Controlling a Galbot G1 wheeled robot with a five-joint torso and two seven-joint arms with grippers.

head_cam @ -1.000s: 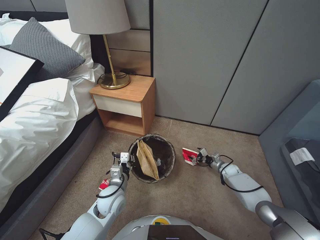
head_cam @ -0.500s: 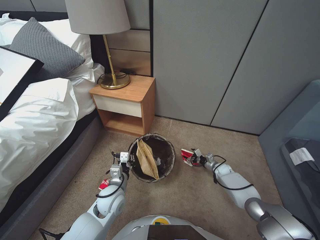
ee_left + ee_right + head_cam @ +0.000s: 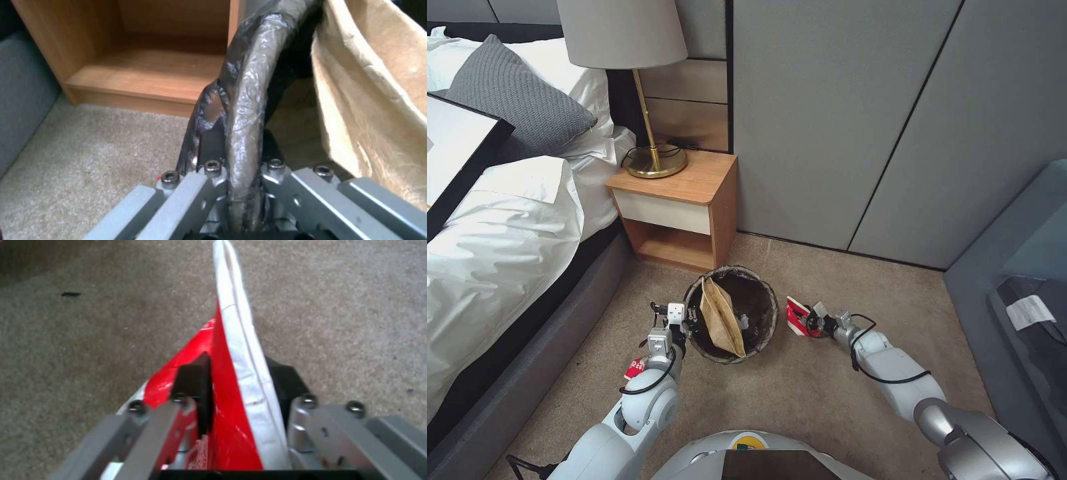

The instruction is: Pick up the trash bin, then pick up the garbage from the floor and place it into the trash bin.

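The trash bin is in front of the nightstand, its dark liner folded over the rim. A flat brown paper bag stands inside it, leaning on the near wall. My left gripper is shut on the bin's rim at its left side, one finger in and one out. My right gripper is low over the floor just right of the bin, shut on a flattened red and white piece of garbage. The black pads pinch it edge-on.
A wooden nightstand with a lamp is right behind the bin, the bed to the left. A small red wrapper lies on the carpet by my left forearm. Grey wall panels stand ahead, and grey furniture is at the right.
My right gripper has moved leftward and closed on the red and white piece. The left gripper and the bin have stayed where they were.
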